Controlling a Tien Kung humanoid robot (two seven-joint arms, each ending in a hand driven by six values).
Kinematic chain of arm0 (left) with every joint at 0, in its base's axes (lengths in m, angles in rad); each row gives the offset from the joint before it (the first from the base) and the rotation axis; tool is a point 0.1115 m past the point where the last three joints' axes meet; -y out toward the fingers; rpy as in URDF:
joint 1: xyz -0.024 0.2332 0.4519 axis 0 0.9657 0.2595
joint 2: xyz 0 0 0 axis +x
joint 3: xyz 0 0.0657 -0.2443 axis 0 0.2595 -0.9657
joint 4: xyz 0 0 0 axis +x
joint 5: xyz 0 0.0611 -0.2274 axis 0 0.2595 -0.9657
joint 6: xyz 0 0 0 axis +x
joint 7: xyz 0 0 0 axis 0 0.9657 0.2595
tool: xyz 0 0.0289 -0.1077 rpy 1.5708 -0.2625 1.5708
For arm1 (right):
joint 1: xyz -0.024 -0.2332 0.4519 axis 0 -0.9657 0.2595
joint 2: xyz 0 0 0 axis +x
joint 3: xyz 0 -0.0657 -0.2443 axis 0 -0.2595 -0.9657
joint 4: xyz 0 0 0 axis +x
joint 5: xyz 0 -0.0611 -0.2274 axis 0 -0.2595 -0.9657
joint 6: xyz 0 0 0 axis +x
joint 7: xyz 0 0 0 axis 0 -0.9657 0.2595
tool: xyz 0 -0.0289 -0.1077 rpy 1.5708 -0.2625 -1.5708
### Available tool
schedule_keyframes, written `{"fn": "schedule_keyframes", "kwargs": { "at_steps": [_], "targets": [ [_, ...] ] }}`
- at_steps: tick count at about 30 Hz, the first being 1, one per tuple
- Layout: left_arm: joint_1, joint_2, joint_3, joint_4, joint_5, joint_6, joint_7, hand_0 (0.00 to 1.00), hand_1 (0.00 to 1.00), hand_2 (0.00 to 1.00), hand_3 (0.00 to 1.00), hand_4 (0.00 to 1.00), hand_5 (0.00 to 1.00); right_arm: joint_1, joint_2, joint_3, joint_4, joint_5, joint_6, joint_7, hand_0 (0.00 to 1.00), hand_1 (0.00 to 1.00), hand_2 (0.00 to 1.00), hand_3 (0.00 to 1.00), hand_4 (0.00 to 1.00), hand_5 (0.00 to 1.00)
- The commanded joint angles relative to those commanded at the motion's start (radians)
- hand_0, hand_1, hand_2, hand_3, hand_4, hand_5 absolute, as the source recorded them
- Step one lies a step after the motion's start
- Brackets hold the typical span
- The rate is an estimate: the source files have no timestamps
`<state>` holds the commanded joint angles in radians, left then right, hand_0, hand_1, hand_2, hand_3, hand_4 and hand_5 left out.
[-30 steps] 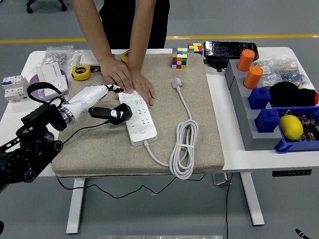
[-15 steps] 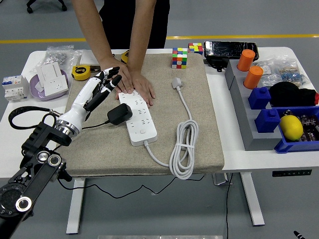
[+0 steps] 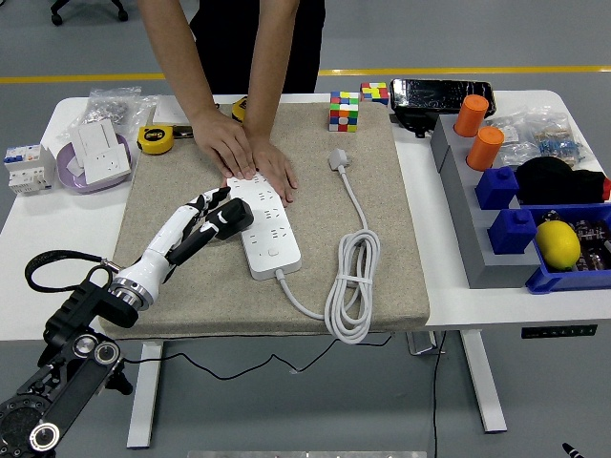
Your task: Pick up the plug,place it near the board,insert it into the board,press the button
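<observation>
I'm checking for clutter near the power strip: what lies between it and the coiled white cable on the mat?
In the head view, only bare beige mat lies between the power strip and the coiled cable.

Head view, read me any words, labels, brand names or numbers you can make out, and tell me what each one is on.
No text can be read in this view.
White power strip: markings by the sockets too small to read.
Yellow tape measure: dark centre label blurred.
White circuit breaker: print too small.
Clear plastic bags: contents show no legible print.
</observation>
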<state>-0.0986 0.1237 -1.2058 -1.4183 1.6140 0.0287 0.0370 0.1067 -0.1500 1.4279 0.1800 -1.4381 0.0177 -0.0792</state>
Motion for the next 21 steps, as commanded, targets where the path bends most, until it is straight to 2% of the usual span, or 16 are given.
{"fn": "schedule_keyframes", "kwargs": {
  "at_steps": [10,21],
  "targets": [
    [-0.015,0.001,0.031,0.039,0.087,0.001,0.009,0.998,0.998,0.979,0.963,0.998,0.998,-0.003,-0.003,0.000,0.000,-0.004,0.000,-0.003,0.821,0.754,0.752,0.791,0.998,0.921],
    [-0.064,0.005,0.062,0.064,0.191,0.005,0.021,0.998,0.998,0.976,0.962,0.998,0.998,0.001,-0.003,-0.002,0.000,-0.001,0.000,-0.003,0.821,0.754,0.752,0.791,0.998,0.921]
  ]
}}
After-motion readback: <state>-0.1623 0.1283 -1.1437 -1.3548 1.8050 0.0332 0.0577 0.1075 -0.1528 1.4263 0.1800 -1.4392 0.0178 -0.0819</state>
